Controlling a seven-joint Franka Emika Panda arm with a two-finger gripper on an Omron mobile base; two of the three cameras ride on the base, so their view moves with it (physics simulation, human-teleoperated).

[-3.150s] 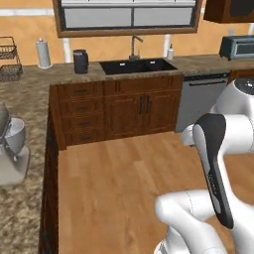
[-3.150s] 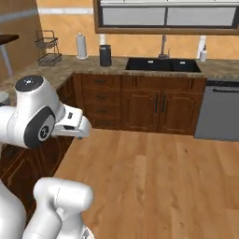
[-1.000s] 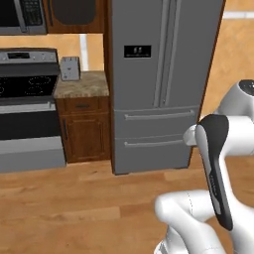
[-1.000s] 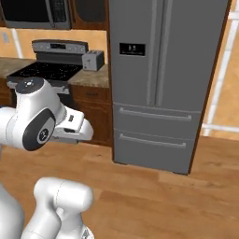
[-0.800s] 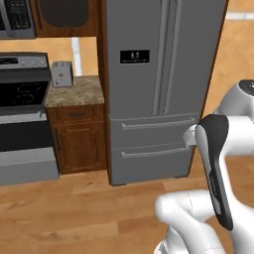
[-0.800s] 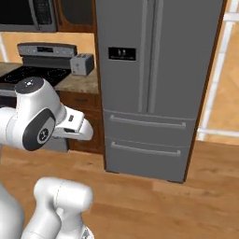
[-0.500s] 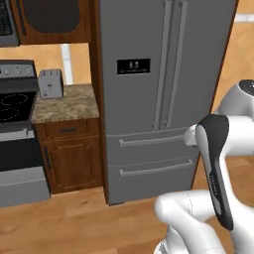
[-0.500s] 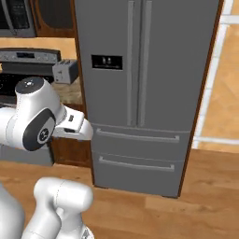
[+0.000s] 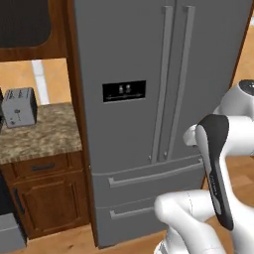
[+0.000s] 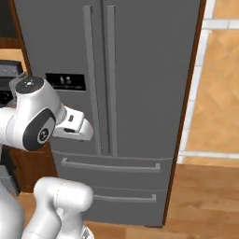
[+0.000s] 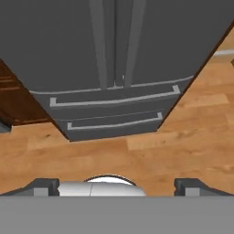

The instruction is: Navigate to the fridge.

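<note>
Grey fridge faced squarely by the robot

Grey doors of the fridge [image 9: 163, 89] are seen close ahead, with two long handles [image 9: 171, 84] set side by side at the middle seam and a black dispenser panel [image 9: 124, 91] on the left door. Two wide drawers [image 11: 112, 109] are stacked below, above a wooden floor [image 11: 137, 155]. To the fridge's left, a stone-topped bench [image 9: 37, 136] is carried on a brown cabinet [image 9: 47, 198], and a toaster [image 9: 19, 107] is set on it. The tool [image 11: 116, 185] is held spread wide, its fingertips [image 11: 43, 186] well apart, nothing pinched, and is pointed at the floor in front of the drawers.
</note>
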